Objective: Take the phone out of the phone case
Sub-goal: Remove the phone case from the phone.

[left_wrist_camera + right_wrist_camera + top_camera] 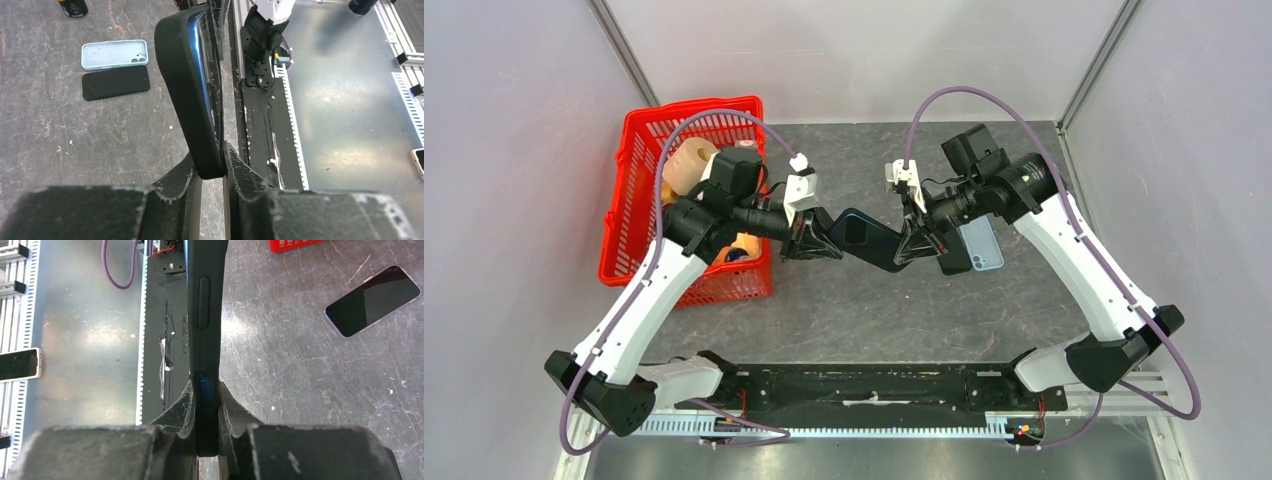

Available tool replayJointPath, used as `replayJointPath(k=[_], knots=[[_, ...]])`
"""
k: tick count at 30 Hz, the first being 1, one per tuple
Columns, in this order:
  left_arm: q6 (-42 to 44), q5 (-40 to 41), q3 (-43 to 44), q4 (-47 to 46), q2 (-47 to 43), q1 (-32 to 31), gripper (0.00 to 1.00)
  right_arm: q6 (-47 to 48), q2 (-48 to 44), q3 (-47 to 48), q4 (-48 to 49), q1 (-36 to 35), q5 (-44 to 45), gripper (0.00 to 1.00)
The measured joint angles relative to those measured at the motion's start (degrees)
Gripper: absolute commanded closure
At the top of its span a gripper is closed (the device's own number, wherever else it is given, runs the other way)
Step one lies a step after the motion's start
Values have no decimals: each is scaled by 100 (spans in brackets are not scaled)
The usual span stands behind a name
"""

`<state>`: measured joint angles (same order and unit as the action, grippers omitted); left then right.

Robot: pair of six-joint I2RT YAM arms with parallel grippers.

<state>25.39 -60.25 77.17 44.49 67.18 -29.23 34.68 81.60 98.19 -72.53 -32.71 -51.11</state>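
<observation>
Basket [634, 215], red plastic mesh, at far left of grey stone-patterned bench [844, 310]; tan roll [688, 165] inside, toward its far end. Just right of basket, left gripper [824, 240], pinched on left end of phone case [869, 240]: black, held clear of bench mid-scene, spanning the gap between both arms. In left wrist view, case seen edge-on, near end squeezed between both pads, standing upright with a slight curve; phone [202, 75] seated inside, only a thin blue edge visible along inner side of case. Cannot tell whether any corner of phone free of case. Right gripper [909, 243] clamped on opposite end; in right wrist view, fingers [180, 412] pressed against both faces of case, side buttons turned toward camera. Just right of right gripper and partly hidden beneath it, flat on bench: black slab [954, 258] and pale blue case [987, 245], side by side, narrow gap between them in left wrist view. One more black phone [372, 300] flat on bench in right wrist view, well apart from the held one.
</observation>
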Motion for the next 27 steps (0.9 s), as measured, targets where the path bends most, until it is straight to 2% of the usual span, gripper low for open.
replayJointPath(k=[6,10,13,20,27], knots=[[227,-92,0,74,87,-15,98,96,0,-72,-39,31,-33,100],[1025,-321,22,479,212,-26,98,214,44,-149,-166,31,-120,100],[1954,-330,221,1106,404,-107,98,389,140,-197,-334,35,-221,100],[3353,155,619,2212,697,-601,98,774,192,-302,-874,37,-354,100],[3801,647,717,2544,911,-922,98,844,203,-546,-1204,48,-435,100]])
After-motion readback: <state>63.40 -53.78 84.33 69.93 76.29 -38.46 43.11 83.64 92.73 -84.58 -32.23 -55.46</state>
